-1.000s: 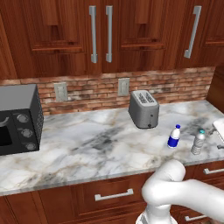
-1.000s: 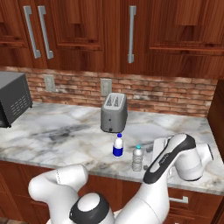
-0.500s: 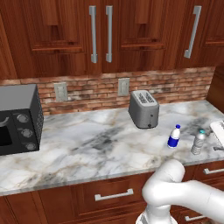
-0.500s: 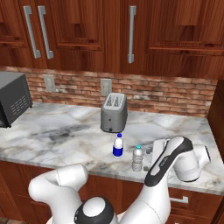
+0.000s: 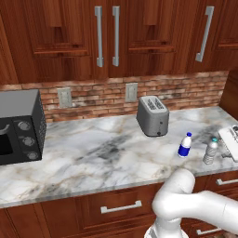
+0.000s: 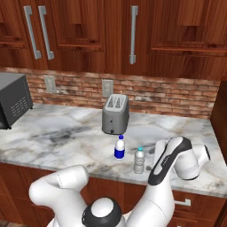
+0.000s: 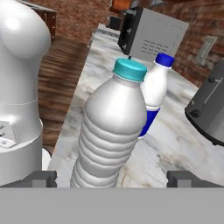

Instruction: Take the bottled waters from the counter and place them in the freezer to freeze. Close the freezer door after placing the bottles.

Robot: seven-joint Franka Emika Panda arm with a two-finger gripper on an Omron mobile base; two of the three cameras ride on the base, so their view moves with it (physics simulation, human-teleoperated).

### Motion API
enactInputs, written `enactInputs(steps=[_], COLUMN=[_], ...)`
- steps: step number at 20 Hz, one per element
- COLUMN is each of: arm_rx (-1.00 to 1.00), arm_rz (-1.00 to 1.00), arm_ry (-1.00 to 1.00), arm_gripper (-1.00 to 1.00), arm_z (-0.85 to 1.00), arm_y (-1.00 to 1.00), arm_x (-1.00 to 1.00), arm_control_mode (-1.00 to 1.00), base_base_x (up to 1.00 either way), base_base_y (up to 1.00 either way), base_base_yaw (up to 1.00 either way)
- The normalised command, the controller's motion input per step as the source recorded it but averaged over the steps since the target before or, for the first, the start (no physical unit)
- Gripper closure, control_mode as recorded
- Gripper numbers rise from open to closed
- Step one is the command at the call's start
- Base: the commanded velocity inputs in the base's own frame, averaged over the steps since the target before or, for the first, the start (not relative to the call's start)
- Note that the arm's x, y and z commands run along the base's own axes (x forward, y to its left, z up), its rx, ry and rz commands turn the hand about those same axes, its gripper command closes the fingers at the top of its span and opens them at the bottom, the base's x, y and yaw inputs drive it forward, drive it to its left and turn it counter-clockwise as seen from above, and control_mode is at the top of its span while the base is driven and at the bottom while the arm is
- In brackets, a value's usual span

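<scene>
Your hand has crept closer to the ribbed bottle, fingers wide apart and empty either side of it; the blue-banded bottle stands at one o'clock on the surface. Grasping seems next.

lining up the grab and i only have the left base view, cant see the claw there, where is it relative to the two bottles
Observer: In the hand view the claw is open, one tip on each side of the ribbed bottle with the teal cap, not yet closed on it.
Operator: and the blue-cap bottle?
Observer: It stands right behind the ribbed one in the hand view, partly hidden by it.
Operator: is the arm near the toaster?
Observer: No. In the right base view the forearm is to the right of the ribbed bottle, and the toaster stands farther back toward the brick wall.
</scene>
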Motion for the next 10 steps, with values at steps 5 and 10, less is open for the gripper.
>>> enactInputs(steps=[5,10], arm_rx=[-0.01,0.0], arm_rz=[-0.06,-0.05], arm_ry=[0.0,0.0], arm_gripper=[-1.0,-1.0], arm_z=[-0.05,0.0], arm_y=[-0.03,0.0], arm_x=[0.22,0.01], arm_control_mode=[-1.0,-1.0], base_base_x=[0.0,0.0], base_base_y=[0.0,0.0], base_base_yaw=[0.0,0.0])
